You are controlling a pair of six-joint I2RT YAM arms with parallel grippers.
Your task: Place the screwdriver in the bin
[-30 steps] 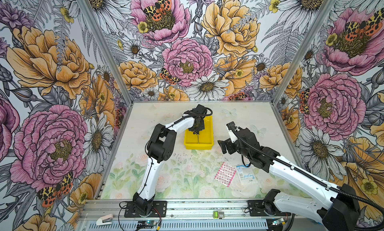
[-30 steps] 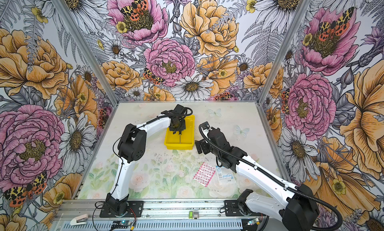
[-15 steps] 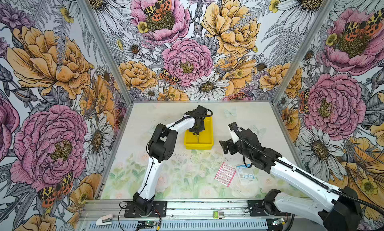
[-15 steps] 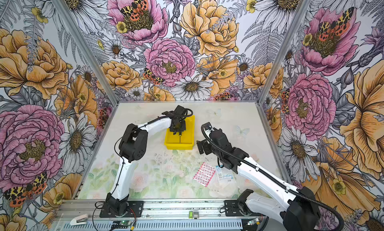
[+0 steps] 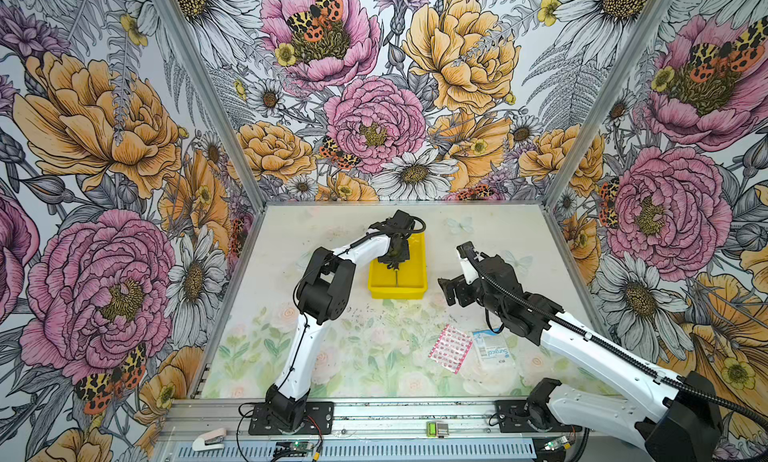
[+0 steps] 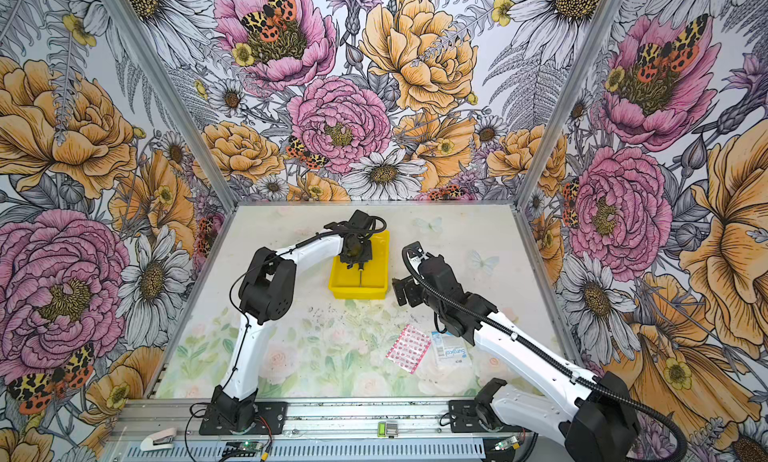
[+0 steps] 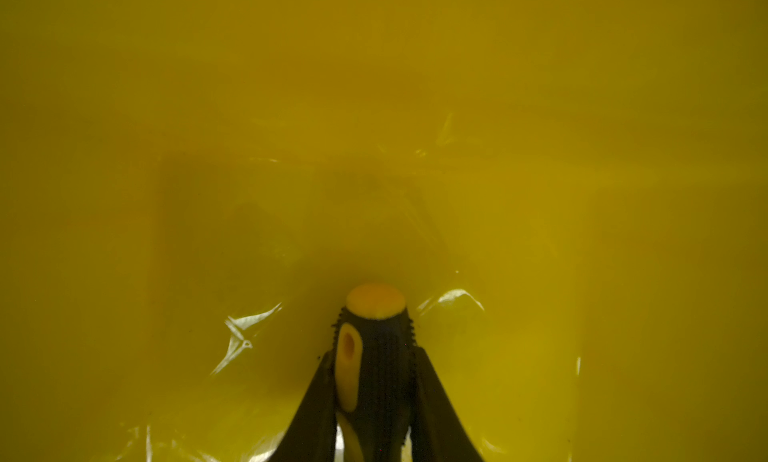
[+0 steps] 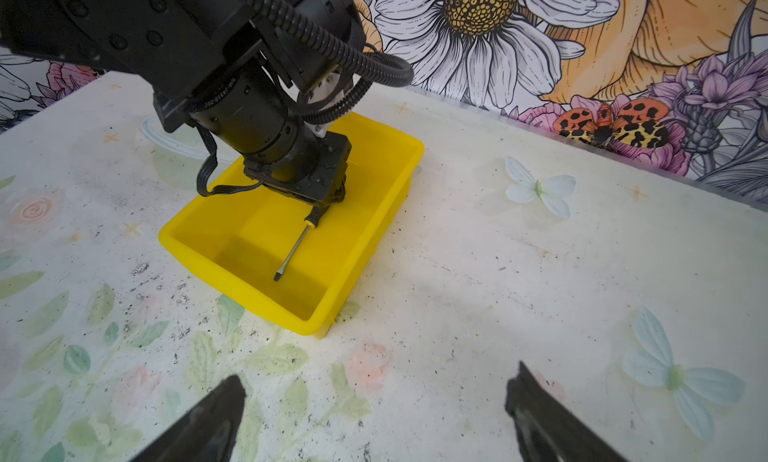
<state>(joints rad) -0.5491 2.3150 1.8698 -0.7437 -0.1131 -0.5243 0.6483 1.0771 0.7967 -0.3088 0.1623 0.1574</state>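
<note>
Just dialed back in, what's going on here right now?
The left claw is shut on the screwdriver by its handle, holding it low inside the bin with the shaft slanting down toward the floor; whether the tip touches is unclear. It has not let go yet. The right claw hangs open over the table beside the bin, holding nothing.

bin [image 5: 397, 291]: 1 | screwdriver [image 8: 293, 248]: 1 | left arm [image 5: 305, 343] and right arm [image 5: 602, 352]: 2 arms | left end effector [image 7: 374, 356] and right end effector [image 8: 376, 381]: 2 end effectors | pink spotty sheet [image 5: 451, 347]: 1 | white packet [image 5: 494, 352]: 1 | stapler [image 5: 210, 443]: 1
</note>
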